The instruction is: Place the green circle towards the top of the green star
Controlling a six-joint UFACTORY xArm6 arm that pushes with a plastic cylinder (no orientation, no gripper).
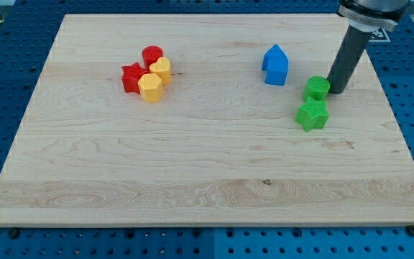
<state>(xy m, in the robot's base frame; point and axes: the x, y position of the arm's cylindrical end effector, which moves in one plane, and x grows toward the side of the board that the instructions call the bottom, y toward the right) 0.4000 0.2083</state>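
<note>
On a pale wooden board point(192, 158) with visible grain, over blue pegboard point(6, 50), sit small ribbed plastic blocks: a green circle point(318, 88) just above a green star point(312, 114) at the view's right, nearly touching it, with a blue house-shaped block point(275, 65) near their upper left. At the left, a red star point(131, 77), red cylinder point(152, 55), yellow heart point(161, 68) and yellow hexagon point(150, 87) huddle, touching. The arm has no claw, only a dark rod; my tip point(335, 91) rests against the green circle's right side.
</note>
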